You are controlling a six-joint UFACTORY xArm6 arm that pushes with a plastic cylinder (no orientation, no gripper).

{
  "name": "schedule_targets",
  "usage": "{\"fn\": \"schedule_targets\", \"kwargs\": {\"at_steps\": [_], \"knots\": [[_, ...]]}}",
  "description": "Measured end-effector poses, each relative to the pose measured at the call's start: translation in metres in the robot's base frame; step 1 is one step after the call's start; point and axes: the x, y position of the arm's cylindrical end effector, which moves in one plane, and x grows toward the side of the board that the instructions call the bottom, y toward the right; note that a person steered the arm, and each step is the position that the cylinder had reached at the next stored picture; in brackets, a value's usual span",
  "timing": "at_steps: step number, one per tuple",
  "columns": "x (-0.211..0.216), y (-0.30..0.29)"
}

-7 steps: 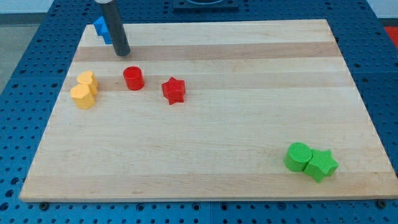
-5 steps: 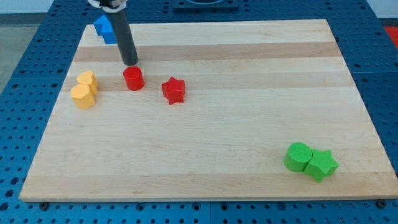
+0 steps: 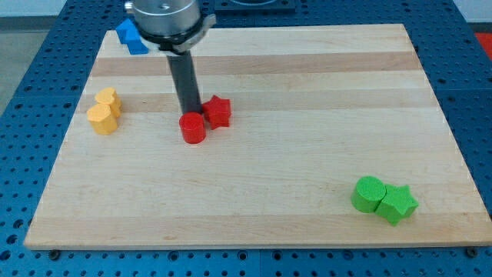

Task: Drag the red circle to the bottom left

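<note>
Currently my tip (image 3: 190,113) rests against the far side of the red circle (image 3: 192,128), on its edge toward the view's top, so the rod stands directly behind the block. No jaws exist on this rig; the arm ends in a plain rod, so there is nothing to open or close. The red circle lies left of the board's centre, roughly midway between the view's top and bottom, just beside the red star (image 3: 218,111), which sits up and to its right, apparently touching or nearly so. Two yellow blocks (image 3: 104,111) stand together toward the view's left, a blue block (image 3: 131,35) near the top-left corner, and two green blocks (image 3: 383,198) near the bottom right. Judged against the goal, the task is only partly done: the bottom-left corner of the board (image 3: 54,223) holds no block, and the circle needs a long diagonal push down and left.
</note>
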Motion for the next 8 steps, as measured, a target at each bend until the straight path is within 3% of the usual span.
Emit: {"fn": "schedule_targets", "kwargs": {"at_steps": [1, 3, 5, 6, 8], "knots": [[0.009, 0.032], [0.038, 0.005], [0.006, -0.005], [0.024, -0.018], [0.111, -0.025]]}}
